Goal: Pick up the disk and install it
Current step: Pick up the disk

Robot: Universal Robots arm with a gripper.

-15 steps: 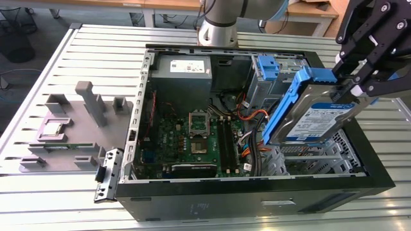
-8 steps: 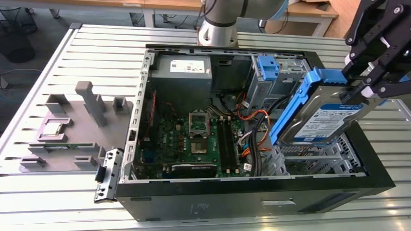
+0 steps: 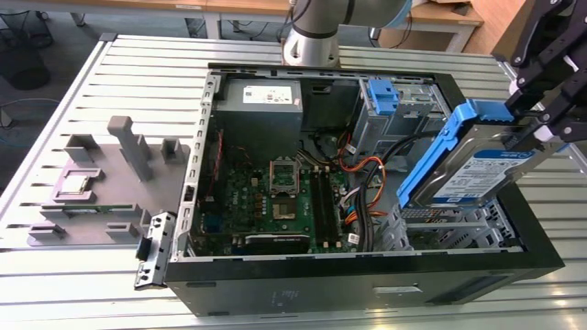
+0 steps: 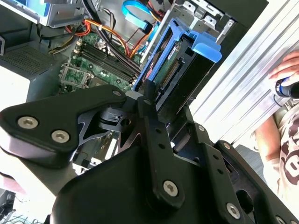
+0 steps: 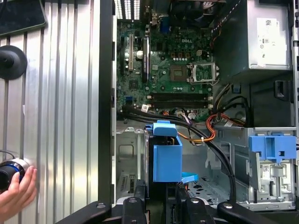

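The disk (image 3: pixel 472 172), a silver hard drive with a blue-and-white label in a bright blue carrier, hangs tilted above the drive cage (image 3: pixel 440 223) at the exterior view's right end of the open computer case (image 3: pixel 367 275). My gripper (image 3: pixel 541 130) is shut on its upper end. In the second wrist view the black fingers (image 4: pixel 147 100) clamp the disk (image 4: pixel 182 65) by its connector end. In the first wrist view the disk (image 5: pixel 167 156) stands edge-on above the cage, just ahead of my gripper (image 5: pixel 161 205).
Another blue carrier (image 3: pixel 383 96) sits in a bay at the back of the case. Cables (image 3: pixel 367 172) cross between the motherboard (image 3: pixel 275 199) and the cage. A grey fixture (image 3: pixel 101 179) lies on the table at the exterior view's left. A person's hand (image 5: pixel 16 191) rests beside the case.
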